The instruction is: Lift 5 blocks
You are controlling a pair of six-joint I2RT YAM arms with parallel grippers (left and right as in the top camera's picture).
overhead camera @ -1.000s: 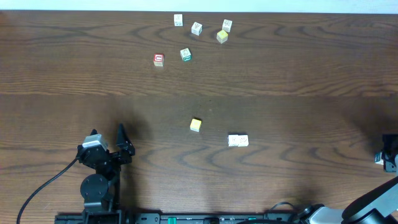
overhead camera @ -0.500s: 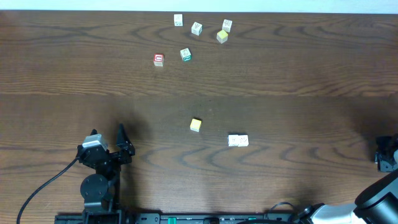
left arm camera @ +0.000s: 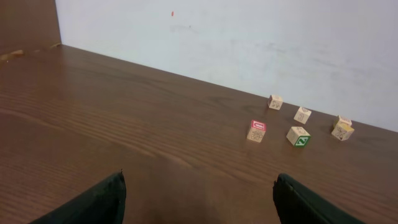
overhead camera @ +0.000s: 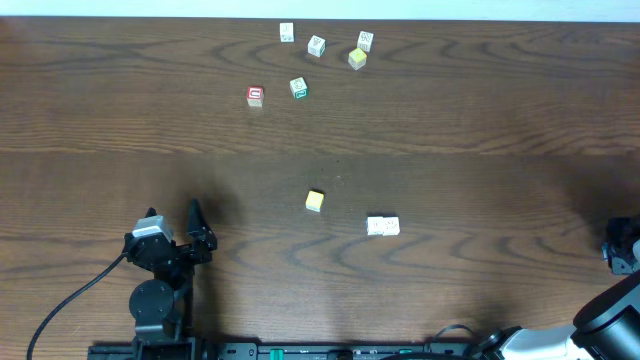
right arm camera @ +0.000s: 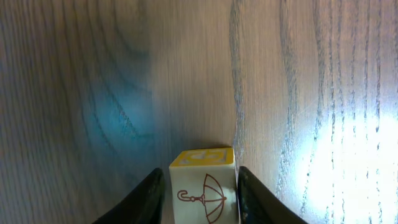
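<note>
A whitish block (right arm camera: 205, 186) with a red umbrella drawing and a yellow-bordered top sits between my right gripper's fingers (right arm camera: 149, 196), which are closing around it on the table. In the overhead view my right gripper (overhead camera: 622, 250) is at the far right edge. A yellow-orange block (overhead camera: 315, 201) and two touching whitish blocks (overhead camera: 383, 227) lie mid-table. The red-bordered block (overhead camera: 255, 96) (left arm camera: 256, 130) lies farther back. My left gripper (overhead camera: 172, 211) (left arm camera: 199, 199) stands open and empty at the front left.
A green-bordered cube (overhead camera: 298, 88) (left arm camera: 298, 135) sits beside the red-bordered one. At the back edge lie three white cubes (overhead camera: 317, 45) and a paler yellow cube (overhead camera: 357, 59). A black cable (overhead camera: 70, 300) runs to the left gripper's wrist.
The right gripper's fingers have closed in around the umbrella block and the gripper has moved down slightly toward the table. The left arm and the other blocks have not moved.
</note>
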